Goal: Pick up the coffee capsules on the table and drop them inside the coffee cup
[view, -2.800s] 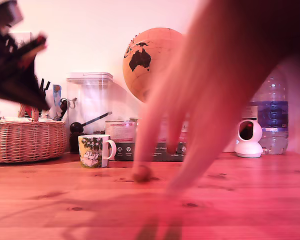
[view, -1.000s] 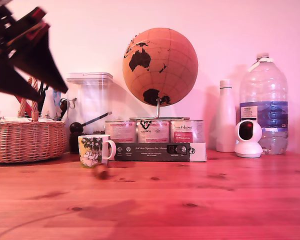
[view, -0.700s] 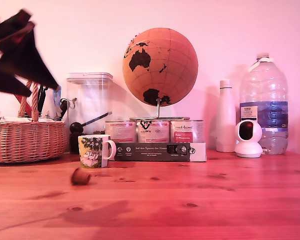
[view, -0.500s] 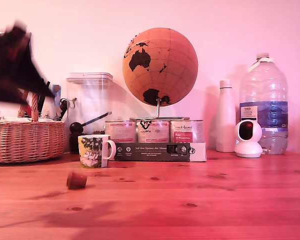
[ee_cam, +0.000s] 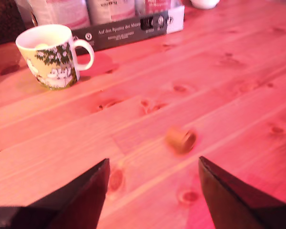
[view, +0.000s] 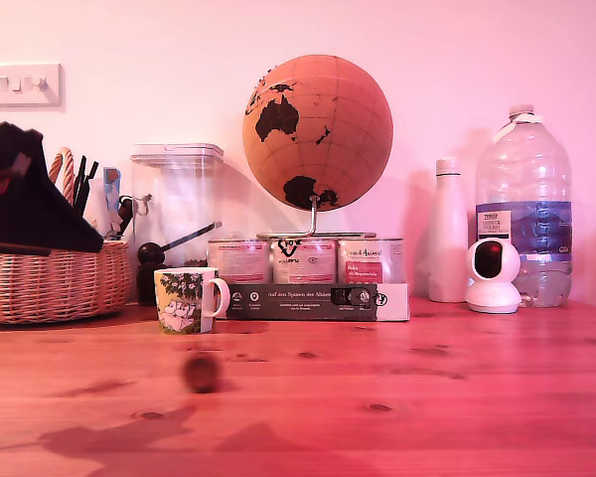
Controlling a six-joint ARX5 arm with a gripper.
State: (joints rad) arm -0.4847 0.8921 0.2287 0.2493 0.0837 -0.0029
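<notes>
A brown coffee capsule (ee_cam: 181,139) lies on its side on the wooden table, its open end facing the camera; in the exterior view that capsule (view: 201,373) is a blurred dark blob in front of the cup. The coffee cup (view: 184,299) stands upright with its white handle toward the exterior view's right. In the wrist view the cup (ee_cam: 50,56) shows something pale inside near its rim. My gripper (ee_cam: 152,161) is open, hanging above the table short of the capsule, with nothing between its fingers. In the exterior view the gripper (view: 40,214) is a dark shape in front of the basket.
A wicker basket (view: 55,283) stands at the exterior view's left. Behind the cup are a clear canister (view: 179,214), three tins (view: 303,260), a long dark box (view: 303,300) and a globe (view: 318,129). A white bottle (view: 449,243), a small camera (view: 494,275) and a water bottle (view: 536,214) stand at the right.
A hand that filled the view 2.8 s ago is gone. The brown capsule has rolled toward the exterior view's right and nearer the camera. My gripper has come down in front of the basket.
</notes>
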